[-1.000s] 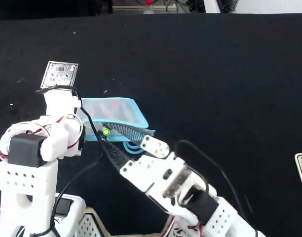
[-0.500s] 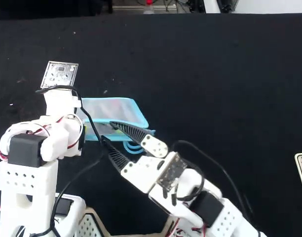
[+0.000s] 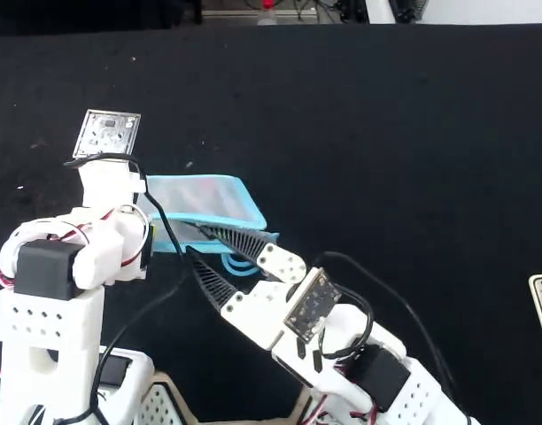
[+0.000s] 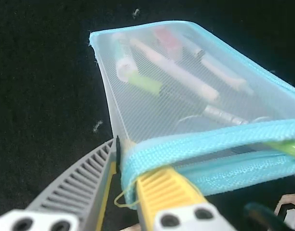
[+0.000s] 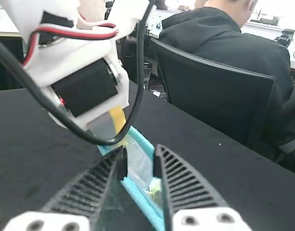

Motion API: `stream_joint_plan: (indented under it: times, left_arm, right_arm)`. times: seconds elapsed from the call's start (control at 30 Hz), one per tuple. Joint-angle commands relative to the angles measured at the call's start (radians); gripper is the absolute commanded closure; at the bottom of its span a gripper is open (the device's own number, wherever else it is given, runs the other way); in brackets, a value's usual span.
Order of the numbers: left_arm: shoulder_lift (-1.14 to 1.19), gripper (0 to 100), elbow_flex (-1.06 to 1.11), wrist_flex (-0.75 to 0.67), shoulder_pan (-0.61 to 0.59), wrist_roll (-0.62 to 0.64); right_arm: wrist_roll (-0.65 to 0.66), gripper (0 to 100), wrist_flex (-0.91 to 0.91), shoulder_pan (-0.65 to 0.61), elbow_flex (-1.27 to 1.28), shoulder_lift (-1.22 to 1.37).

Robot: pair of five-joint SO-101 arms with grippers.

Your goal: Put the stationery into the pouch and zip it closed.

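Hazard entry — closing stage

Translucent mesh pouch (image 4: 176, 86) with pale-blue zip, stationery inside, corner clamped in left gripper (image 4: 119, 149). Astride pouch's zip band: right gripper (image 5: 139, 149), jaws apart. Risk — green pen (image 4: 287, 144) at pouch mouth may jam zip.

Left arm (image 3: 76, 252) stands folded upright, forearm angled down; the left gripper (image 4: 122, 153) is clamped on a corner of the pouch (image 4: 186, 96). Right arm (image 3: 333, 341) stretches low and diagonally toward it, with the right gripper (image 3: 193, 239) parted and its black fingers (image 5: 181, 187) a narrow gap apart.
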Motion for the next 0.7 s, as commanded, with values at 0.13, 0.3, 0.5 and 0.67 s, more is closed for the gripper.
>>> stream_joint_plan:
  times: [0.13, 0.3, 0.5, 0.67]
  left_arm:
    - [-0.014, 97, -0.012, 0.003, 0.004, -0.008]
    - [-0.014, 97, -0.012, 0.002, 0.004, -0.008]
    - [-0.014, 97, -0.012, 0.003, 0.004, -0.008]
    - [-0.014, 97, -0.012, 0.003, 0.004, -0.009]
  right_arm:
    - [-0.014, 90.8, 0.344, 0.15, -0.407, 0.231]
    - [-0.014, 91.0, 0.512, 0.146, -0.588, 0.421]
    - [-0.014, 91.0, 0.551, 0.144, -0.619, 0.463]
    - [-0.014, 91.0, 0.66, 0.12, -0.71, 0.46]
